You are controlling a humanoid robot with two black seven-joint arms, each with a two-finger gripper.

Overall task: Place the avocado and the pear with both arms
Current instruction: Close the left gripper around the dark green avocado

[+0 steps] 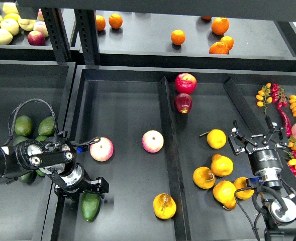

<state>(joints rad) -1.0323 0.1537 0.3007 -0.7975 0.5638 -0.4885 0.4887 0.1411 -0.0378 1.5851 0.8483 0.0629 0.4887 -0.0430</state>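
A dark green avocado lies on the floor of the middle bin, near its front left corner. My left gripper hangs right over the avocado's top end and hides part of it; its jaws look spread and hold nothing. A golden-yellow pear with a brown blotch lies in the same bin, at the front beside the divider. My right gripper is open and empty, above the right compartment, to the right of the loose pears there.
Two pink-yellow apples lie in the middle bin. Several yellow pears and two red apples lie right of the divider. More avocados fill the left bin. Oranges sit on the back shelf, small tomatoes and chillies at the far right.
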